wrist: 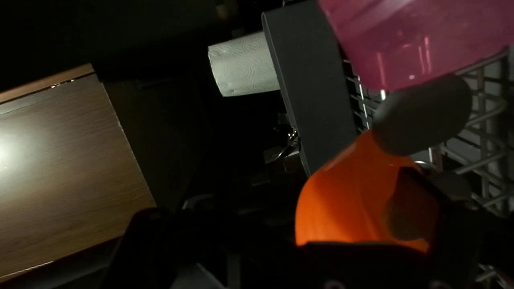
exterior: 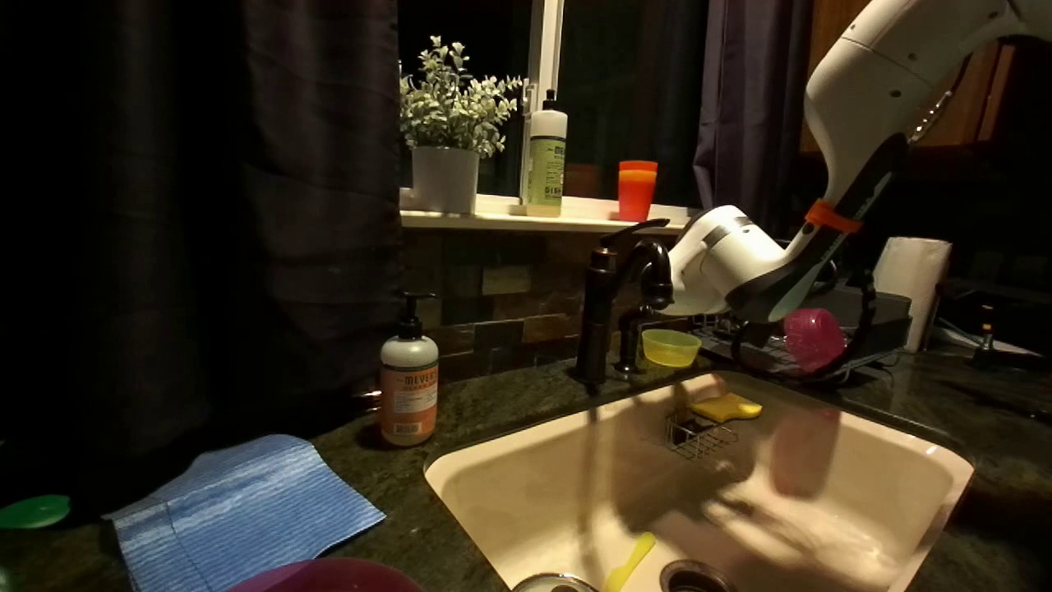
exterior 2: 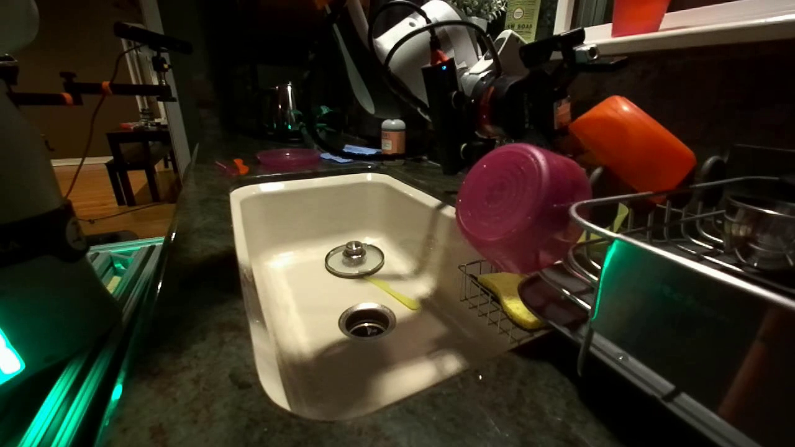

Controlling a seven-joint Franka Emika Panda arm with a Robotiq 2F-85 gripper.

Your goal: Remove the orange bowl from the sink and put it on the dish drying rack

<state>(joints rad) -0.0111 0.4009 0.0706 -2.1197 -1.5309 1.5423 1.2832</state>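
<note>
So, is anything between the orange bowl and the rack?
Nothing visible: in an exterior view the orange bowl is tilted at the rack, a pink bowl beside it. Whether orange bowl and rack touch is unclear.

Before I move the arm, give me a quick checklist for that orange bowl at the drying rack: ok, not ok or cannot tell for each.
1) Orange bowl out of the sink: ok, it shows at the dish drying rack.
2) Sitting level: not ok, it is plainly tilted.
3) Let go and resting on its own: cannot tell, too dark around it.
4) Apart from the magenta container: ok, the rack shows between them in the wrist view.
5) Robot arm clear of the faucet: cannot tell, they overlap in an exterior view.
6) Taller orange cup out of the way: ok, it stands on the windowsill.
</note>
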